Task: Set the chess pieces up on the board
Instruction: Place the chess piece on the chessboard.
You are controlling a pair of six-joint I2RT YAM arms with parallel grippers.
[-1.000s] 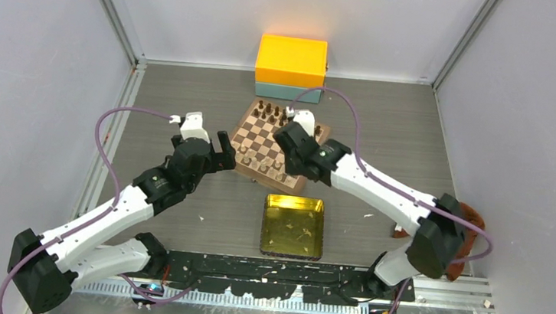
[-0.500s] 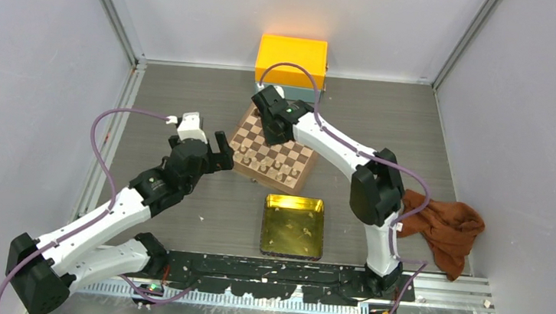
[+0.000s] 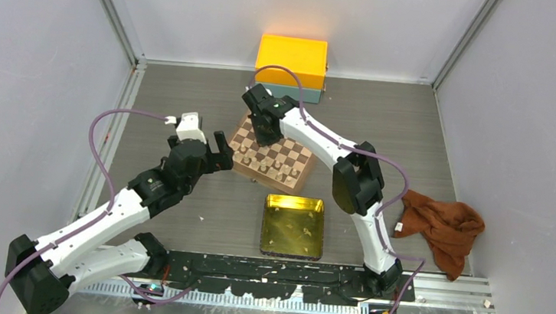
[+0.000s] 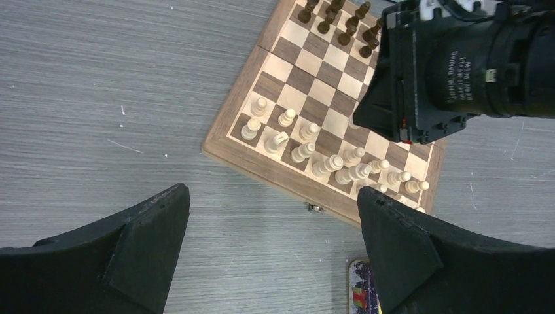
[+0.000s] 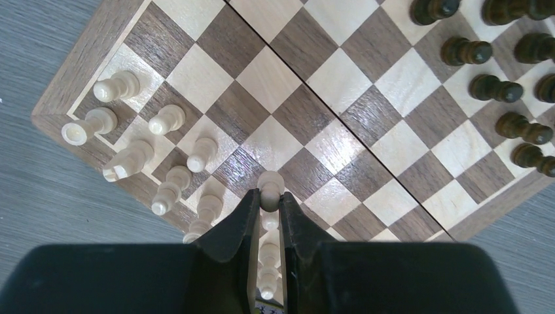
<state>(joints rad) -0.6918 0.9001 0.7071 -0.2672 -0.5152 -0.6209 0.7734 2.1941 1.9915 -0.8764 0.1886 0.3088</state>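
The board (image 3: 291, 155) lies mid-table, turned a little. Cream chess pieces (image 3: 269, 168) stand in its near rows and dark pieces at its far edge. My right gripper (image 3: 260, 131) hangs over the board's left part. In the right wrist view my right gripper (image 5: 268, 198) is shut on a cream piece (image 5: 269, 184), held above a square of the board (image 5: 314, 72), with other cream pieces (image 5: 133, 159) at the left. My left gripper (image 3: 222, 150) is open and empty just left of the board. It hangs over bare table (image 4: 271, 219) in front of the cream rows (image 4: 327, 163).
A gold tin tray (image 3: 295, 205) with a few small pieces sits in front of the board. An orange box (image 3: 292, 60) on a teal one stands behind it. A brown cloth (image 3: 442, 223) lies at the right. Dark pieces (image 5: 497, 88) fill the board's far rows.
My right arm has swung from the board's near right part to its far left part, its elbow now folded in. My left arm has hardly moved.
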